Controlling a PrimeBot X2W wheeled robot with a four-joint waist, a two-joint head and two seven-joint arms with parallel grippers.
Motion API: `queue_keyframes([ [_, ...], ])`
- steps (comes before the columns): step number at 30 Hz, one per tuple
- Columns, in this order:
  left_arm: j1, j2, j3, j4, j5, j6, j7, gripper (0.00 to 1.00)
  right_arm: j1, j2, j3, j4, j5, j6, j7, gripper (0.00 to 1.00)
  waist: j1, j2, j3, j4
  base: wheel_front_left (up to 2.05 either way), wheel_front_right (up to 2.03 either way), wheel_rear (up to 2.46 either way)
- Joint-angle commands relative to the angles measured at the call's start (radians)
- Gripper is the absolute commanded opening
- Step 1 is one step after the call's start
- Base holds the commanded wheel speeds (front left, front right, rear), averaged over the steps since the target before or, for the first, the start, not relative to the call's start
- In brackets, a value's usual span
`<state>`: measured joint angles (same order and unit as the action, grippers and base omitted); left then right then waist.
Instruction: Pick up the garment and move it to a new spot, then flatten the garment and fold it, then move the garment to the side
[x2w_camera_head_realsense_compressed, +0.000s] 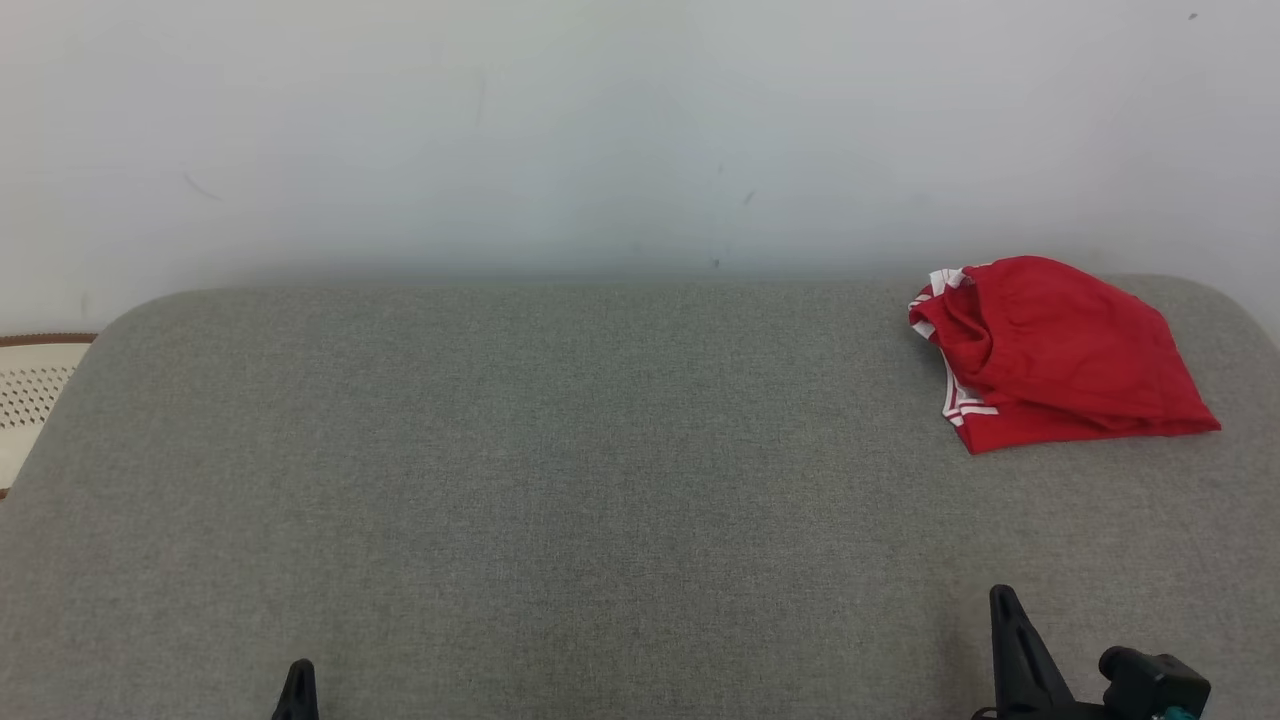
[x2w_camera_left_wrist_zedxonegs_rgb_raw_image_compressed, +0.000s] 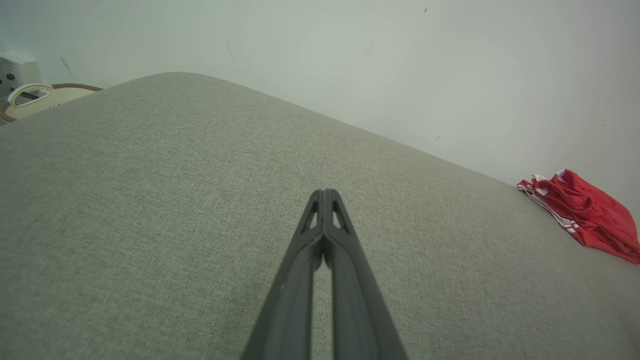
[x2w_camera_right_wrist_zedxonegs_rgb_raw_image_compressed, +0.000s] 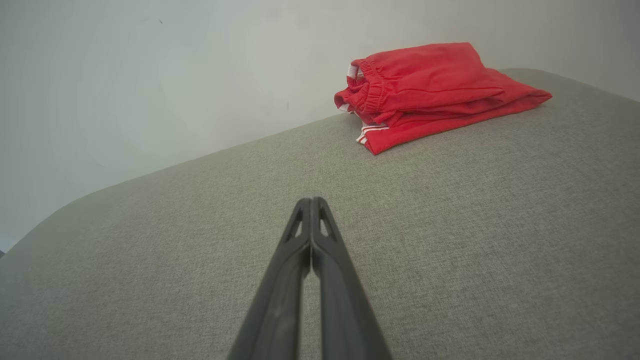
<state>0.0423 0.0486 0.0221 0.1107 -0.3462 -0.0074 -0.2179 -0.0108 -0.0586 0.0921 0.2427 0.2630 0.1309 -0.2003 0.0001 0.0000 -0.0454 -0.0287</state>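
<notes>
While I watched remotely, the cream perforated basket (x2w_camera_head_realsense_compressed: 30, 395) sat off the left edge. My left gripper (x2w_camera_left_wrist_zedxonegs_rgb_raw_image_compressed: 324, 193) hovered over the grey woven cushion surface (x2w_camera_head_realsense_compressed: 600, 450), fingers pressed together on nothing. Further right, the right gripper (x2w_camera_right_wrist_zedxonegs_rgb_raw_image_compressed: 311, 201) was pinched closed too, and empty. At the far right back corner, by the white wall (x2w_camera_head_realsense_compressed: 640, 130), lay the red shorts with white side stripes (x2w_camera_head_realsense_compressed: 1070, 350), loosely bunched and well apart from both grippers. My worry was that a reach with closed fingers would shove the pile toward the edge. Pinching only the top layer could drag it askew.
</notes>
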Motion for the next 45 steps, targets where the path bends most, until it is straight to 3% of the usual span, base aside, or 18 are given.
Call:
queue_keyframes([
  [1,-0.031,0.001,0.004,-0.006,-0.037,-0.004,0.004,0.00,-0.035,-0.008,-0.005,-0.010,0.041,0.000,0.007,0.00,-0.0001,0.0000,0.000,0.000,0.00,0.00,0.00],
  [22,-0.102,0.001,0.009,0.065,-0.379,-0.037,0.060,0.00,-0.117,-0.023,-0.060,0.057,0.416,0.000,0.107,0.00,-0.0001,0.0000,0.010,0.006,0.00,0.00,0.00],
  [45,-0.164,0.002,0.016,0.127,-0.665,-0.066,0.110,0.00,-0.185,-0.028,-0.116,0.111,0.720,0.000,0.198,0.00,-0.0001,0.0000,0.020,0.011,0.00,0.00,0.00],
])
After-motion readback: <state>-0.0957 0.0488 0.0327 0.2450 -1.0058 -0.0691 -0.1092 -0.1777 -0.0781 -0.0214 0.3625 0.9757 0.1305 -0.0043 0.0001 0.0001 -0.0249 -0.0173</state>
